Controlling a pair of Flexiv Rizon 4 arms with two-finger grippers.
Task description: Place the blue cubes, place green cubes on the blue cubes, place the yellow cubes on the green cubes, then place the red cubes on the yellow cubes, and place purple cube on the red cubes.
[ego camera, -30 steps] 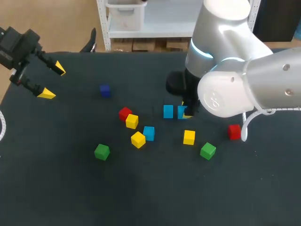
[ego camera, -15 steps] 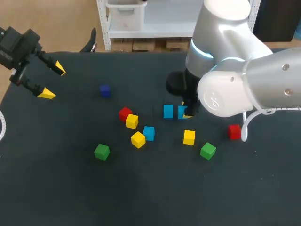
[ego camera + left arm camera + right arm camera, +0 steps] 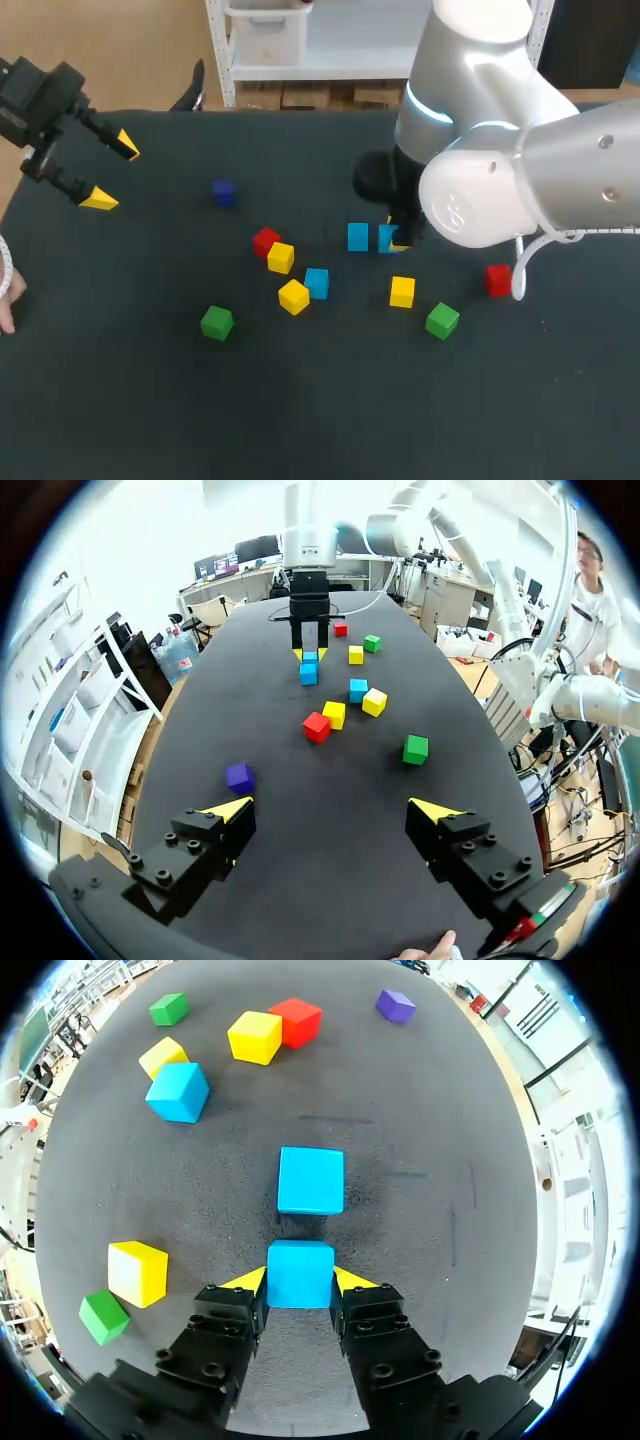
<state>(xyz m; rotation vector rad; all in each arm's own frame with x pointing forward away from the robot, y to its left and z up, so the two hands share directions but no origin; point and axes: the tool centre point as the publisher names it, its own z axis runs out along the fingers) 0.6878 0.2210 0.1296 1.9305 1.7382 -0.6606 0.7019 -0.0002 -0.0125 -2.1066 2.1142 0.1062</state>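
- Black table (image 3: 300, 420) bears 11 cubes, all lying singly; a person's hand (image 3: 5, 292) shows at its left edge.
- Right arm (image 3: 500, 150) reaches to mid-table. The right gripper (image 3: 299, 1282) is clenched on a blue cube (image 3: 300, 1265) that sits on the table, just beside a 2nd blue cube (image 3: 311, 1180).
- Left gripper (image 3: 113, 174) hangs released, fingers spread wide, over the far left corner.
- 3rd blue cube (image 3: 317, 282) sits just beside a yellow cube (image 3: 293, 296); the purple cube (image 3: 223, 192) lies well apart, toward the left.
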